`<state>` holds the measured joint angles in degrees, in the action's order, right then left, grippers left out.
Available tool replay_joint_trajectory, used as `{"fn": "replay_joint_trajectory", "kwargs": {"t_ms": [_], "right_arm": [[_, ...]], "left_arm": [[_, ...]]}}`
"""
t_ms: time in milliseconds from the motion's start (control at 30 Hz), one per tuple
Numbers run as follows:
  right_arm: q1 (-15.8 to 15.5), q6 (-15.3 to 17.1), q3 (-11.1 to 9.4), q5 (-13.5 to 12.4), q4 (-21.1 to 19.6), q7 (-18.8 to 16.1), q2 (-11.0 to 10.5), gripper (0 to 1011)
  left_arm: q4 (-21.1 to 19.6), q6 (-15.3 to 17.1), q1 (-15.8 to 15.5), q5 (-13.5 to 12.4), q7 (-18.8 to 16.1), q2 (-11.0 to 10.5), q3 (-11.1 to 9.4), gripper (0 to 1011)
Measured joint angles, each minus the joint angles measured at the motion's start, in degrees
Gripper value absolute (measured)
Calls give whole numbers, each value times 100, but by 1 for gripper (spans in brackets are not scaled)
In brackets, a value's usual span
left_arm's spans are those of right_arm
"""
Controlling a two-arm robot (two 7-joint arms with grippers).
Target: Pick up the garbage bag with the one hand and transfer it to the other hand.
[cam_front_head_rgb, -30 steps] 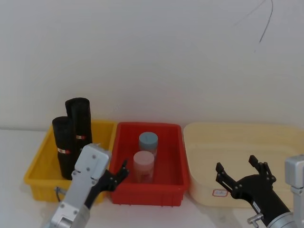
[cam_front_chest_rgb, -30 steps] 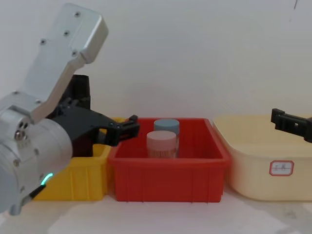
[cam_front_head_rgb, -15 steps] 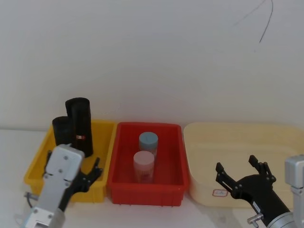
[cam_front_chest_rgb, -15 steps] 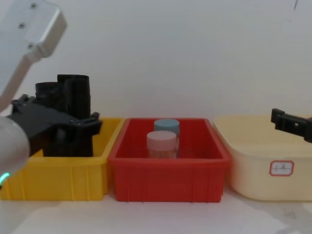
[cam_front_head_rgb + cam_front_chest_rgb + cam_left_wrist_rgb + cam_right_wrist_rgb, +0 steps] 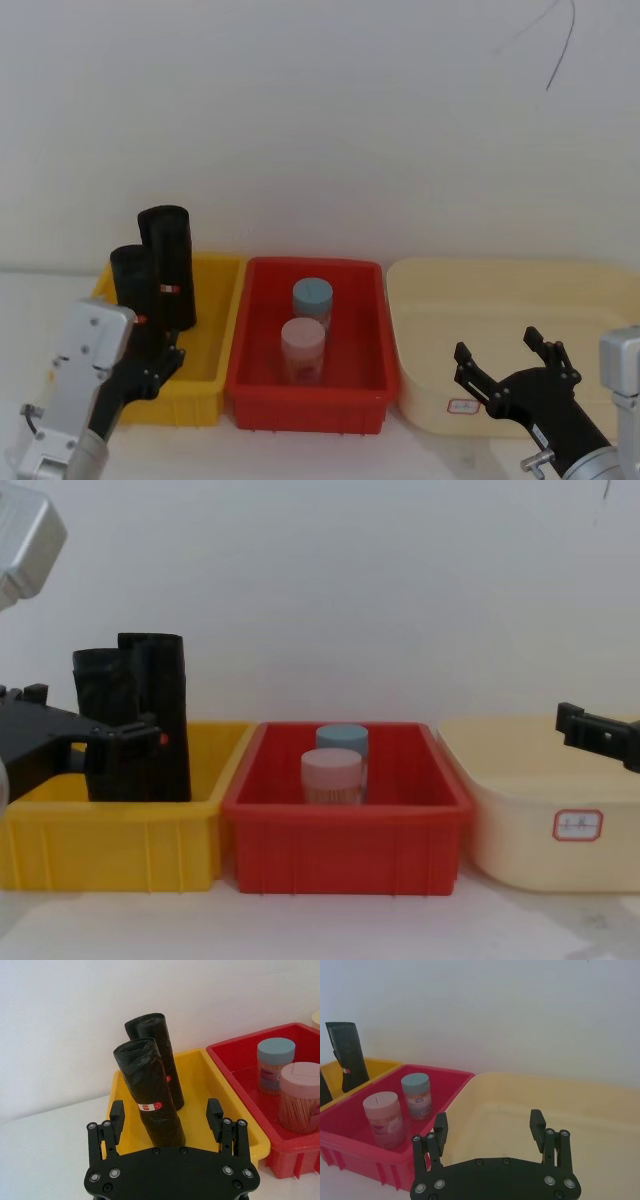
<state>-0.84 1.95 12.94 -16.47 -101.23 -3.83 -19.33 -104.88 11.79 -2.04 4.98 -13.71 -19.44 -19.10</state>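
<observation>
Two black garbage bag rolls stand upright in the yellow bin point(image 5: 215, 345). The nearer roll point(image 5: 130, 277) point(image 5: 150, 1097) point(image 5: 104, 720) wears a red-and-white label, and the taller one point(image 5: 168, 262) point(image 5: 156, 1042) point(image 5: 160, 705) stands just behind it. My left gripper point(image 5: 155, 362) point(image 5: 166, 1112) point(image 5: 92, 720) is open at the bin's front left, facing the nearer roll. In the left wrist view that roll's lower part lies in line between the fingers, untouched. My right gripper point(image 5: 497, 345) point(image 5: 488, 1119) is open and holds nothing, hovering by the front of the cream bin.
A red bin point(image 5: 355, 390) point(image 5: 340, 830) in the middle holds a blue-lidded jar point(image 5: 312, 297) and a pink-lidded jar point(image 5: 302, 345). A large cream bin point(image 5: 560, 285) point(image 5: 520, 820) sits at the right. A white wall rises close behind all three bins.
My left arm has swung left, from in front of the red bin to the front left of the yellow bin, now facing the nearer roll. The right arm has stayed still.
</observation>
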Motion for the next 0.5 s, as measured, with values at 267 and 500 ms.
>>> {"fn": "replay_joint_trajectory", "kwargs": {"t_ms": [267, 500], "right_arm": [[0, 0, 0, 0, 0, 0, 0, 1000], [0, 0, 0, 0, 0, 0, 0, 1000]], "left_arm": [[358, -197, -209, 253, 225, 149, 122, 1001], [758, -439, -475, 449, 442, 293, 227, 1001]]}}
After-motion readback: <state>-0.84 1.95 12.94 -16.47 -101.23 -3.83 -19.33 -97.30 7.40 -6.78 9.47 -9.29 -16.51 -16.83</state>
